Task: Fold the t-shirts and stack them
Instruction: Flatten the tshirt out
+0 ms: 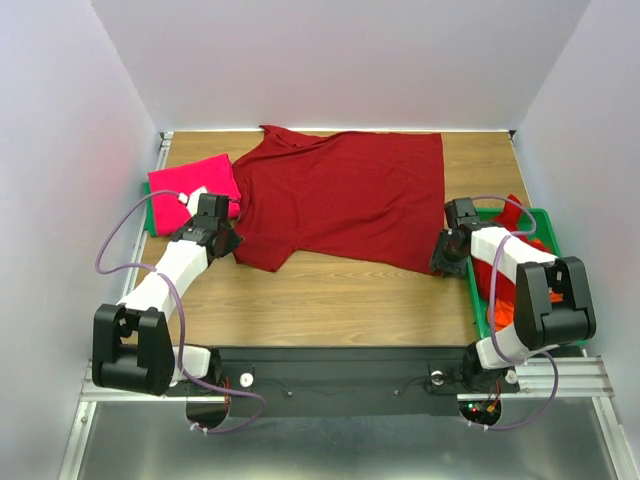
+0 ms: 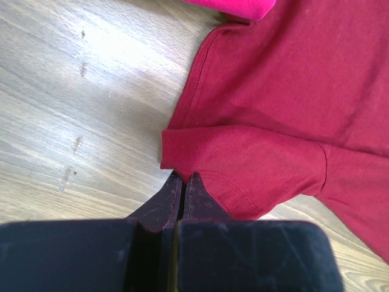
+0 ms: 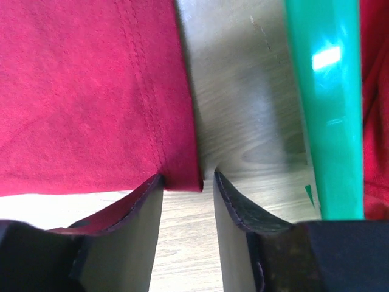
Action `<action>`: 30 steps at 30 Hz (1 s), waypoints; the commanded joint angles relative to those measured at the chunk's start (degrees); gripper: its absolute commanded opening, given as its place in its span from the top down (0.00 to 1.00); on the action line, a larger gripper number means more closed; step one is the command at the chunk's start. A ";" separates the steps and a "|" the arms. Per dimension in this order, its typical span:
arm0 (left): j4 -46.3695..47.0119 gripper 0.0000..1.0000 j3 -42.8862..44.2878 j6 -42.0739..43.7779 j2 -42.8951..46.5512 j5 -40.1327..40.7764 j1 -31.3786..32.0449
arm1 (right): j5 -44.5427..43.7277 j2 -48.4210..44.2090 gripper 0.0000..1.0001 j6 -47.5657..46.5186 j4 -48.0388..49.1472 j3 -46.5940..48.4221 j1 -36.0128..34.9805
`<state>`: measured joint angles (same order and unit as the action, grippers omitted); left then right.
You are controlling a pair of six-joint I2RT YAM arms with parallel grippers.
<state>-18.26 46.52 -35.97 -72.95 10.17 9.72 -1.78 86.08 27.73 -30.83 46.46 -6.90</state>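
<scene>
A dark red t-shirt (image 1: 340, 195) lies spread flat on the wooden table. My left gripper (image 1: 226, 240) is at the shirt's near-left sleeve. In the left wrist view its jaws (image 2: 184, 177) are shut, pinching the sleeve's hem (image 2: 243, 170). My right gripper (image 1: 446, 262) is at the shirt's near-right corner. In the right wrist view it (image 3: 188, 179) is open, with the hem corner (image 3: 179, 173) between the fingertips. A folded bright pink t-shirt (image 1: 192, 182) lies at the far left and shows at the top of the left wrist view (image 2: 240, 6).
A green plastic tray (image 1: 541, 216) stands at the right edge, holding a crumpled red shirt (image 1: 512, 216) and an orange one (image 1: 503, 312). Its rim (image 3: 322, 91) is close to the right of my right gripper. White walls close in the table on three sides.
</scene>
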 commanded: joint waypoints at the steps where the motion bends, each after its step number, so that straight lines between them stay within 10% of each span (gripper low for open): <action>1: 1.21 1.00 2.08 2.48 0.09 0.02 -0.22 | 1.43 4.79 0.58 0.05 8.06 0.39 -1.36; 8: 1.21 1.00 1.73 4.24 0.26 0.11 -0.22 | 1.43 6.29 0.68 -0.39 8.15 2.94 -2.07; 14: 1.83 1.00 1.03 7.66 0.09 -0.94 -0.22 | 2.93 5.33 1.00 0.05 6.40 5.04 -2.33; 30: -1.60 1.00 -6.00 -1.29 12.90 -9.12 2.23 | -5.51 -9.17 1.00 -3.64 -18.02 11.99 -2.33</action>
<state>-18.15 42.50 -33.50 -64.69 2.74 10.35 -4.38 80.38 25.30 -41.01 57.52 -8.75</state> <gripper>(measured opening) 0.047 0.035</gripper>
